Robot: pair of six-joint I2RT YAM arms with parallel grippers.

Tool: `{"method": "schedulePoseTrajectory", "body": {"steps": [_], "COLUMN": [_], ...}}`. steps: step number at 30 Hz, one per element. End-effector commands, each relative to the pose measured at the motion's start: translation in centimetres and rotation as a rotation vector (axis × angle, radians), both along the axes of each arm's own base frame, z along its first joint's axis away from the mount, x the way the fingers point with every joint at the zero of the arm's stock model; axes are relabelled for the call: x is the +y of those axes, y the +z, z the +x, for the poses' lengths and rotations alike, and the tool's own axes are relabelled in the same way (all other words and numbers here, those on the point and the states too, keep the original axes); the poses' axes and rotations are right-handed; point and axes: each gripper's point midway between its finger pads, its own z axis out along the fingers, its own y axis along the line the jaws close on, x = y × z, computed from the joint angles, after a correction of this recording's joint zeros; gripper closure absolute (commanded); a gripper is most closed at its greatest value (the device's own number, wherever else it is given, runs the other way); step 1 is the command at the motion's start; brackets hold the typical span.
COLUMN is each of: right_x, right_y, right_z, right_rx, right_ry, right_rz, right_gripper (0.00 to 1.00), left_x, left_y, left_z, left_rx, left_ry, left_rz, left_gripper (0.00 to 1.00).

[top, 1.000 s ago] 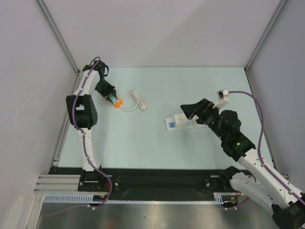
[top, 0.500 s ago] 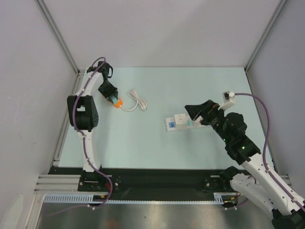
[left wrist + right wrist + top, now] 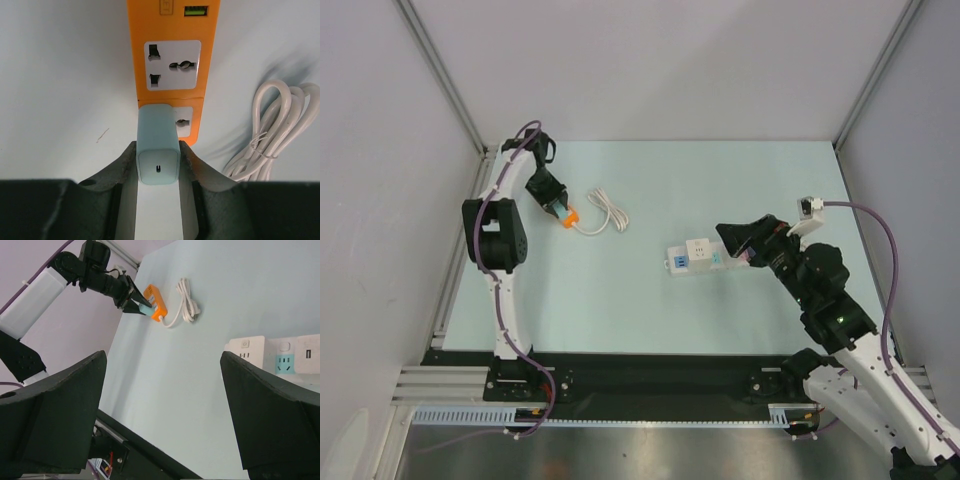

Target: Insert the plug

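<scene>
Left gripper (image 3: 158,156): you have its dark fingers (image 3: 125,161) drawn in narrow, clamped on both sides of the pale blue-green cube-shaped plug (image 3: 158,150).
Plug: it sits between those fingers at the far left of the pale green table (image 3: 720,180). Its front end is pressed to the face of the orange rectangular power strip (image 3: 172,50), over the left half of the socket nearest the camera.
Seating: the prongs are hidden, so you cannot tell how deep the plug has gone.
Orange strip: it lies flat, with a second, open socket further along its face and a small green-lit port at its far end.
White coiled cable (image 3: 272,130): it lies bundled just to the right of the orange strip.
Right gripper (image 3: 162,357): your jaws here stand spread wide and hold nothing.
Right gripper position: in the top view it hovers (image 3: 740,240) just beside the right end of the white plastic power strip (image 3: 693,255), well apart from the plug.
White strip: it lies flat near the middle of the table, with a pale blue insert showing in one socket.
</scene>
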Motion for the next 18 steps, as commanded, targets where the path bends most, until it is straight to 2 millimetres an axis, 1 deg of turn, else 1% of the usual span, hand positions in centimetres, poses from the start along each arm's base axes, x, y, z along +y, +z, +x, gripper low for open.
{"method": "schedulePoseTrajectory", "body": {"steps": [1, 4, 6, 9, 10, 12, 13, 14, 15, 16, 18], "right_x": [-1.2, -1.4, -1.3, -1.3, -1.3, -1.5, -1.6, -1.8, -1.9, -2.0, -2.2], "right_y": [2.2, 2.3, 2.4, 2.3, 2.4, 2.6, 2.7, 2.9, 2.9, 3.1, 3.4], "right_z": [-0.1, -0.2, -0.3, -0.4, -0.5, -0.6, -0.6, -0.7, -0.8, -0.9, -1.1], "right_rx": [-0.062, -0.064, -0.062, -0.057, -0.061, -0.062, -0.065, -0.067, -0.067, -0.069, -0.074], "right_ry": [-0.046, -0.051, -0.048, -0.042, -0.043, -0.049, -0.053, -0.06, -0.062, -0.065, -0.068], "right_rz": [-0.007, -0.005, 0.0, 0.002, 0.005, 0.002, 0.0, -0.002, -0.005, -0.003, -0.002], "right_gripper": [0.0, 0.0, 0.0, 0.0, 0.0, 0.0, 0.0, 0.0, 0.0, 0.0, 0.0], "left_x": [0.0, -0.3, -0.4, -0.4, -0.3, -0.4, -0.4, -0.4, -0.4, -0.4, -0.4], "left_y": [-7.2, -7.2, -6.5, -4.5, -3.6, -1.7, -0.8, -0.2, 0.8, 1.6, 3.0], "left_z": [-4.0, -4.4, -4.2, -3.2, -2.7, -1.9, -1.4, -1.3, -1.1, -0.7, -0.5], "left_rx": [0.243, 0.248, 0.23, 0.174, 0.145, 0.094, 0.069, 0.056, 0.035, 0.013, -0.013], "left_ry": [-0.041, -0.061, -0.077, -0.1, -0.1, -0.103, -0.102, -0.101, -0.102, -0.103, -0.104], "left_rz": [-0.01, -0.029, -0.035, -0.037, -0.036, -0.055, -0.065, -0.075, -0.078, -0.075, -0.073], "left_gripper": [1.0, 1.0, 0.98, 0.78, 0.6, 0.45, 0.34, 0.29, 0.26, 0.2, 0.15]}}
